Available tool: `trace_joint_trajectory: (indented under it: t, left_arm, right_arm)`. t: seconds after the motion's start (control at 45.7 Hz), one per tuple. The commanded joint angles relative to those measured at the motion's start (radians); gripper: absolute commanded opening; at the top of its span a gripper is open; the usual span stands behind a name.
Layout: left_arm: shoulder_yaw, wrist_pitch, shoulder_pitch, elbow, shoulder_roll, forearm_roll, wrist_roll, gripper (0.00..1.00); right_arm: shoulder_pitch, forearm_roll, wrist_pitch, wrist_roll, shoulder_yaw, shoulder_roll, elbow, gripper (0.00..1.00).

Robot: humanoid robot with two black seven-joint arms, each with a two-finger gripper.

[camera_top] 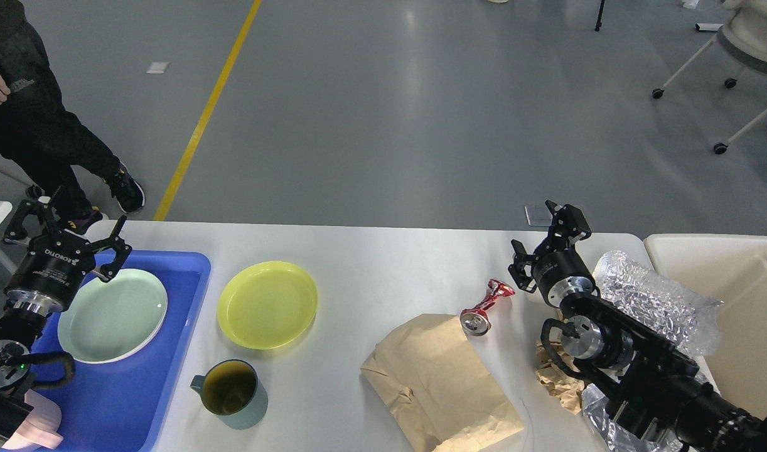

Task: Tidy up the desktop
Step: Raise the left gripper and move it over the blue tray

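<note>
A pale green plate (112,315) lies in a blue tray (164,351) at lower left of the frame, a yellow plate (267,304) just to its right and a teal mug (230,393) below. At lower centre a crumpled brown paper bag (437,383) touches a crushed red can (484,307). Bubble wrap (653,298) leans against a beige bin (729,295) at right, while a person in black (41,138) stands upper left beside a yellow floor line (208,107).
</note>
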Motion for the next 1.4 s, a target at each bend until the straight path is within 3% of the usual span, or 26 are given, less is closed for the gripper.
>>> trace_joint_trajectory:
  t: [0.0, 0.066, 0.306, 0.415, 0.7, 0.853, 1.049, 1.377]
  left_arm:
    - [0.097, -0.014, -0.027, 0.008, 0.042, 0.004, 0.013, 0.97]
    - [0.212, -0.013, -0.070, 0.014, 0.074, 0.007, 0.014, 0.97]
    - [0.872, 0.004, -0.304, 0.026, 0.173, 0.010, 0.014, 0.97]
    - [1.079, 0.001, -0.372, 0.026, 0.188, 0.016, 0.014, 0.97]
    - [1.335, -0.016, -0.495, 0.029, 0.237, 0.057, 0.014, 0.97]
    - [1.577, -0.123, -0.631, 0.023, 0.214, 0.175, 0.014, 0.97]
    - [2.004, -0.140, -0.846, -0.014, 0.099, 0.221, 0.008, 0.97]
    - [2.239, -0.140, -0.969, -0.015, -0.102, 0.235, 0.011, 0.97]
  right_arm:
    - [0.000, 0.000, 0.000, 0.000, 0.000, 0.000, 0.000, 1.00]
    - [0.000, 0.000, 0.000, 0.000, 0.000, 0.000, 0.000, 1.00]
    - [0.000, 0.000, 0.000, 0.000, 0.000, 0.000, 0.000, 1.00]
    - [0.000, 0.000, 0.000, 0.000, 0.000, 0.000, 0.000, 1.00]
    - [0.000, 0.000, 0.000, 0.000, 0.000, 0.000, 0.000, 1.00]
    - [0.000, 0.000, 0.000, 0.000, 0.000, 0.000, 0.000, 1.00]
    - [0.000, 0.000, 0.000, 0.000, 0.000, 0.000, 0.000, 1.00]
    - [0.000, 0.000, 0.000, 0.000, 0.000, 0.000, 0.000, 1.00]
